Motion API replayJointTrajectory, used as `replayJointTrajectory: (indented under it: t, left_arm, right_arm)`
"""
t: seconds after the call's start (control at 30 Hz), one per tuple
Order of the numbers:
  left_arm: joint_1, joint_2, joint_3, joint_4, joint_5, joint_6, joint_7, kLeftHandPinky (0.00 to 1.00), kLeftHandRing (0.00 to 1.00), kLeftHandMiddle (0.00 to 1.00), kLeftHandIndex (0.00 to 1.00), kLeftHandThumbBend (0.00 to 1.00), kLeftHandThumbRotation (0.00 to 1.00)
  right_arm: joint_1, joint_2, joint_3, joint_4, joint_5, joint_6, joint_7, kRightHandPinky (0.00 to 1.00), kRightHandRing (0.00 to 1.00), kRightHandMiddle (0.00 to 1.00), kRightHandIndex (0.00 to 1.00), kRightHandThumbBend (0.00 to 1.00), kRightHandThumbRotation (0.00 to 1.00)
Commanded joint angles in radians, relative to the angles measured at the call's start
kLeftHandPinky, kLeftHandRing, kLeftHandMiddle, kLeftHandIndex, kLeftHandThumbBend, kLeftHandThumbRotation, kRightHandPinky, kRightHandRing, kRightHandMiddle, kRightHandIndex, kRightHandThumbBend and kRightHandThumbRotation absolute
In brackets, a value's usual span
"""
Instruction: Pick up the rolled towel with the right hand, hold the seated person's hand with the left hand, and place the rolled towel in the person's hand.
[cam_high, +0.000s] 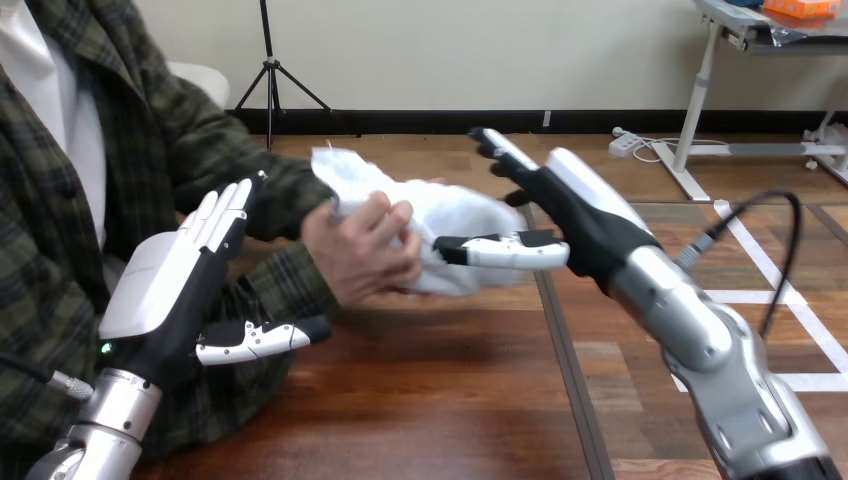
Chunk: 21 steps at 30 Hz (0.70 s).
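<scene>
The white rolled towel (430, 215) lies in the person's hand (360, 250), whose fingers are curled round it above the table. My right hand (575, 215) is just right of the towel, fingers straight and pointing up and away, thumb stretched along the towel's right end and touching it. My left hand (165, 290) is raised at the left, open with straight fingers, beside the person's sleeved forearm. A gap separates it from the person's hand.
The wooden table (420, 400) stretches below both hands. The person's torso and other arm fill the left side. The table's right edge runs near my right forearm (700, 340).
</scene>
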Motion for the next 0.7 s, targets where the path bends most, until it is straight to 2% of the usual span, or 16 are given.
replayJointTrajectory:
  t: [0.0, 0.2, 0.4, 0.67]
  left_arm:
    - [-0.041, 0.020, 0.009, 0.019, 0.011, -0.035, 0.039, 0.97, 1.00, 1.00, 1.00, 1.00, 0.70]
    - [-0.042, 0.022, 0.009, 0.034, 0.017, -0.073, 0.057, 0.97, 1.00, 1.00, 1.00, 1.00, 0.72]
    - [-0.038, 0.019, 0.010, 0.035, 0.019, -0.107, 0.071, 0.94, 1.00, 1.00, 1.00, 1.00, 0.73]
    - [-0.023, 0.011, 0.015, 0.012, 0.004, -0.133, 0.060, 0.92, 1.00, 1.00, 1.00, 1.00, 0.74]
  right_arm:
    - [0.003, 0.003, -0.035, -0.072, 0.028, 0.003, -0.032, 0.85, 0.94, 0.97, 1.00, 1.00, 0.60]
    - [0.041, 0.002, -0.041, -0.098, 0.032, -0.013, -0.056, 0.85, 0.94, 0.96, 1.00, 1.00, 0.60]
    - [0.086, 0.002, -0.049, -0.117, 0.037, -0.052, -0.093, 0.85, 0.93, 0.95, 1.00, 1.00, 0.62]
    - [0.150, 0.014, -0.070, -0.141, 0.083, -0.086, -0.124, 0.86, 0.93, 0.95, 1.00, 1.00, 0.62]
